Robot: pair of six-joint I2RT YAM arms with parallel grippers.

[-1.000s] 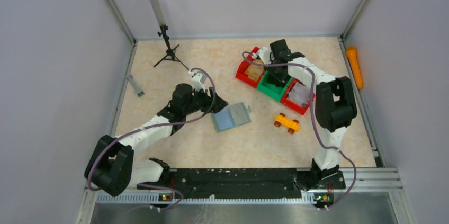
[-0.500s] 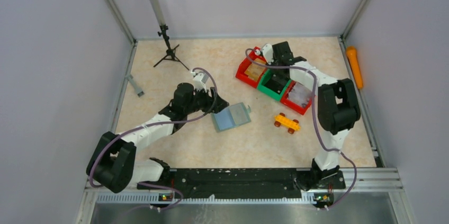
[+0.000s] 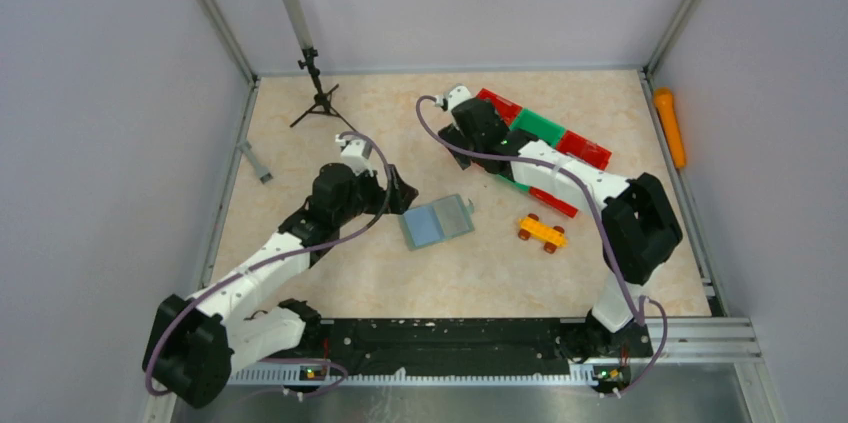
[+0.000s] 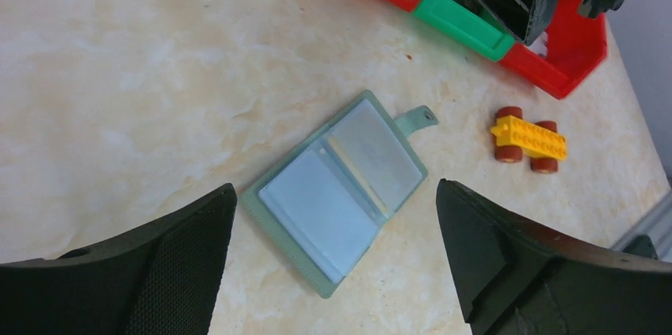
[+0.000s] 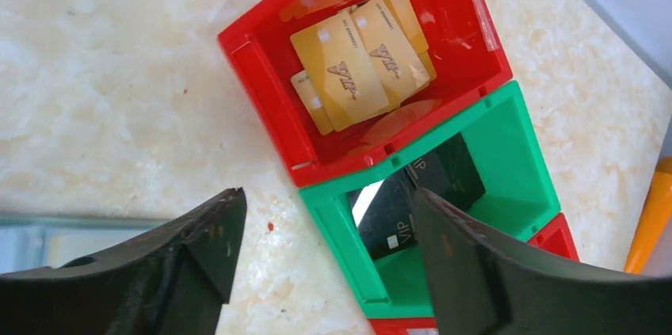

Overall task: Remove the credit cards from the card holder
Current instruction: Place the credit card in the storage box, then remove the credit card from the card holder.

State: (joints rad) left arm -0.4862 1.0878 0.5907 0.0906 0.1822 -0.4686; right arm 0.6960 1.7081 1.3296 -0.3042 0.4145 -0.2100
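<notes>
The right arm has swung off the green middle bin toward the left end of the bins, and the left arm has drawn back a little from the card holder [image 3: 437,222], which has not shifted. The holder lies open and flat near the middle of the desk [image 3: 300,133], pale insides up, its small tab [image 4: 416,119] pointing toward the bins. The left pincer [image 3: 398,190] hangs just to its left, not touching it, jaws spread wide and empty; in the left wrist view the holder sits framed between the two fingers. A yellow toy car [image 3: 541,232] stands to the holder's right. The right pincer [image 5: 326,192], jaws apart and holding nothing, hovers well away over the bins, where gold credit cards [image 5: 357,66] lie in the red bin [image 5: 261,74] and black cards [image 5: 416,192] in the green bin [image 5: 515,153].
</notes>
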